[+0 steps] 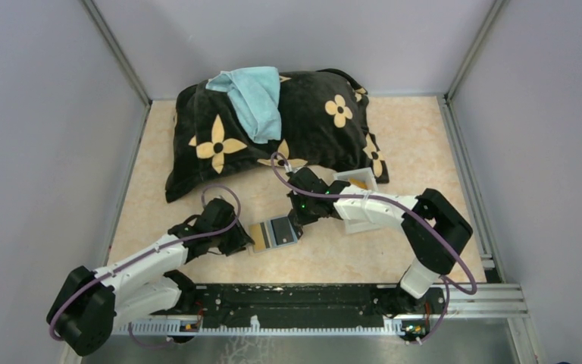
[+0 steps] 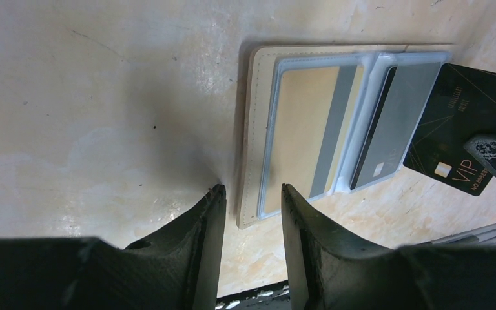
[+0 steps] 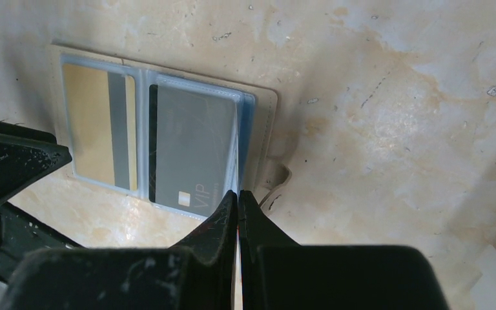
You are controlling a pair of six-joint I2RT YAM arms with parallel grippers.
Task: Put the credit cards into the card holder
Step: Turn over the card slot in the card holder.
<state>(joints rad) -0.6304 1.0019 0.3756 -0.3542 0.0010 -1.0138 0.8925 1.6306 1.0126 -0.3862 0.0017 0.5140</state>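
The tan card holder (image 2: pixel 253 129) lies open and flat on the table (image 1: pixel 273 231). A gold credit card (image 2: pixel 303 135) sits in its left clear sleeve and a dark grey one (image 2: pixel 394 123) in its right sleeve. My right gripper (image 3: pixel 239 192) is shut on a black VIP credit card (image 2: pixel 465 123). That card is tilted and seen edge-on in the right wrist view, at the right sleeve's outer edge. My left gripper (image 2: pixel 252 197) is open, its fingertips straddling the holder's near left corner. The snap tab (image 3: pixel 278 177) sticks out beside the right fingers.
A white tray (image 1: pixel 360 182) stands just to the right of the right gripper. A black pillow with flower prints (image 1: pixel 303 121), with a light blue cloth (image 1: pixel 254 95) on it, fills the back of the table. Grey walls enclose both sides.
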